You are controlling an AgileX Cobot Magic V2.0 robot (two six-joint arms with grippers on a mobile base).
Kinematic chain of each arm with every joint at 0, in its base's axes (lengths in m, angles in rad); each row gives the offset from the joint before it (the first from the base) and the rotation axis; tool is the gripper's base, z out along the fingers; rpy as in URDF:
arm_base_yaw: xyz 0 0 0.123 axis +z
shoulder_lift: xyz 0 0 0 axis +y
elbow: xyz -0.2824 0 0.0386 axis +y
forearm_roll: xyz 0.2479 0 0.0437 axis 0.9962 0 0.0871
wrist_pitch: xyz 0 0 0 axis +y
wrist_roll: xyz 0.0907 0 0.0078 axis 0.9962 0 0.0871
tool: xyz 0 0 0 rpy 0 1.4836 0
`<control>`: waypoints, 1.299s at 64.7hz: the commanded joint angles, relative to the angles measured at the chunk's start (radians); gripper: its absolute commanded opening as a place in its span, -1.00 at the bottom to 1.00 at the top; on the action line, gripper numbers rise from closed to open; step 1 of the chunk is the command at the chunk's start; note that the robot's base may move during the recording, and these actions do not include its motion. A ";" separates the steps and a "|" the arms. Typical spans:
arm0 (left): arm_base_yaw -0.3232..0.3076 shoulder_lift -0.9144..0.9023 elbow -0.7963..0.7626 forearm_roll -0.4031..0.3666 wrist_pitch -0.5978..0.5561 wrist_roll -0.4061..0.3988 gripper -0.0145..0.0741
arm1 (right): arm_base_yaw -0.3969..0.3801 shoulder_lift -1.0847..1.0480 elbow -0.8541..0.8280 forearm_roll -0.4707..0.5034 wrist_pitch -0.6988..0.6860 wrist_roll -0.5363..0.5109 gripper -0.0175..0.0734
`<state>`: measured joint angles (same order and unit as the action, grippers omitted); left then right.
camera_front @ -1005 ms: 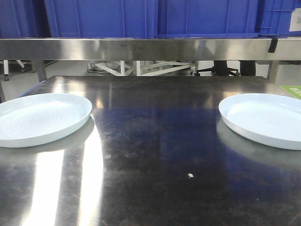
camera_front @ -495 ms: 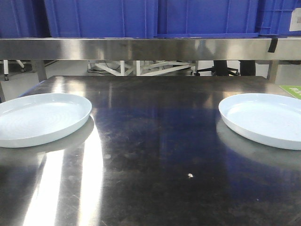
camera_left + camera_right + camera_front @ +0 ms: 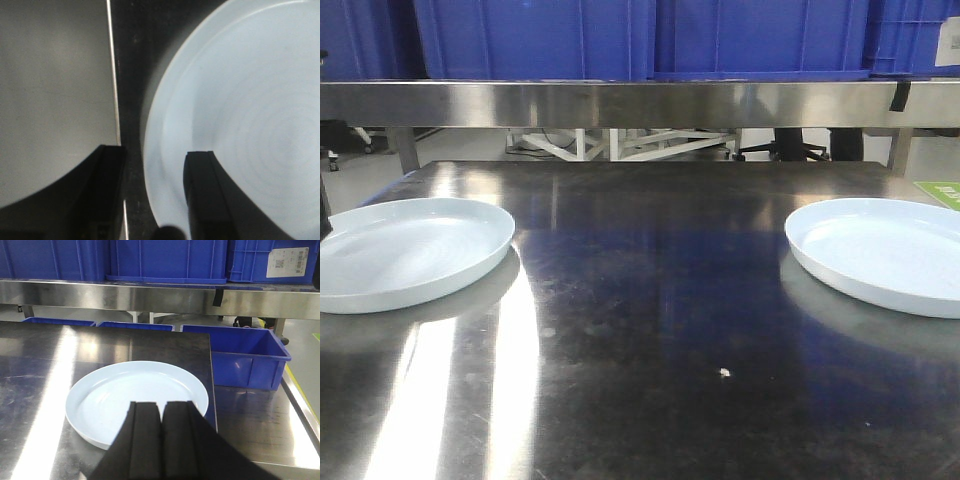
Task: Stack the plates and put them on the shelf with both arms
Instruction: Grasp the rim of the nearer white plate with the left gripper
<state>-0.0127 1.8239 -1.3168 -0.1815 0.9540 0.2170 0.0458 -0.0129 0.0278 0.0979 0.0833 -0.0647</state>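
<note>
The left gripper (image 3: 152, 160) is open and empty. Its jaws stand on either side of the rim of the left plate (image 3: 410, 250), ready to pinch it, I think. The right gripper (image 3: 160, 412) is closed and empty, near the right plate (image 3: 880, 252). The two lie well apart on the tabletop (image 3: 650, 300).

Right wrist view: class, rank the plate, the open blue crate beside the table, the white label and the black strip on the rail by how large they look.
1. Plate, though it is also nearest the camera.
2. Blue crate.
3. White label.
4. Black strip.
</note>
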 commanded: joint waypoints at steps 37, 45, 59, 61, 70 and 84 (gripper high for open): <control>0.000 -0.019 -0.032 -0.016 0.024 -0.009 -0.17 | -0.001 -0.017 0.002 0.001 -0.091 -0.006 -0.51; 0.000 -0.019 -0.032 -0.021 0.026 -0.009 -0.30 | -0.001 -0.017 0.002 0.001 -0.091 -0.006 -0.51; 0.000 -0.019 -0.032 -0.033 0.039 -0.009 -0.49 | -0.001 -0.017 0.002 0.001 -0.091 -0.006 -0.51; 0.000 -0.019 -0.032 -0.033 0.042 -0.009 -0.49 | -0.001 -0.017 0.002 0.001 -0.091 -0.006 -0.51; 0.000 -0.019 -0.032 -0.050 0.075 -0.046 -0.49 | -0.001 -0.017 0.002 0.001 -0.091 -0.006 -0.51; 0.000 -0.019 -0.032 -0.169 0.117 -0.060 -0.49 | -0.001 -0.017 0.002 0.001 -0.091 -0.006 -0.51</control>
<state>-0.0127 1.8520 -1.3234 -0.2681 1.0533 0.1692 0.0458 -0.0129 0.0278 0.0979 0.0833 -0.0647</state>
